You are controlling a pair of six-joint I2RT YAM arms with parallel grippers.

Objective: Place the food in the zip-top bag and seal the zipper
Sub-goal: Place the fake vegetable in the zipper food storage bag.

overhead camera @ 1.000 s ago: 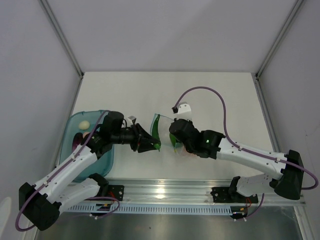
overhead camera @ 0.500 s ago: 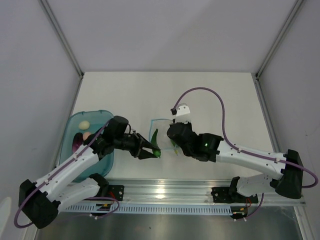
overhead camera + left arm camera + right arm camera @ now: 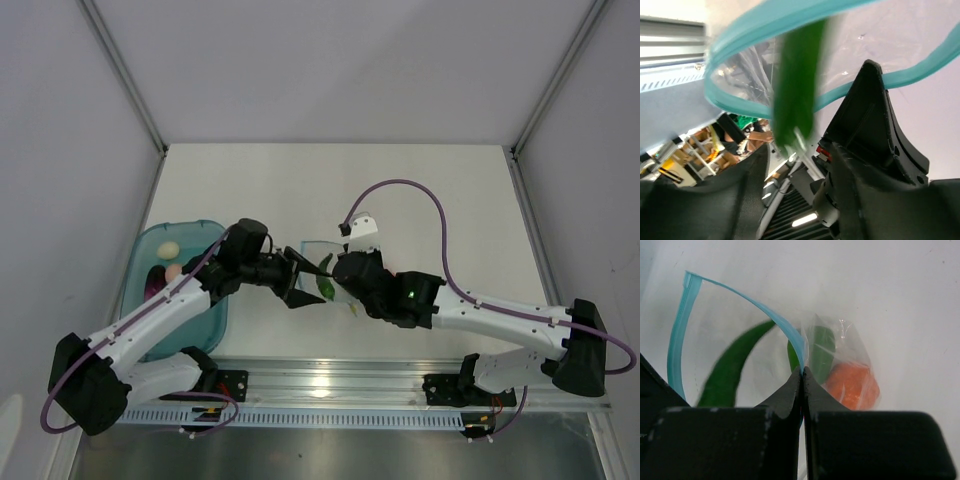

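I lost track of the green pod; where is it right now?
In the left wrist view the green pod hangs between the open jaws of the left gripper, crossing the blue zipper loop that the right gripper pinches.

Top external: fixed high above and behind the arm bases (image 3: 85, 400), looking steeply down over the whole table (image 3: 420, 190), far off. Left wrist: very close, aimed at the slim green pod (image 3: 795, 85) and the zipper (image 3: 765, 20). Right wrist: equally close, facing the same zipper and pod from the opposite side. Shared by all three: pod and zipper.
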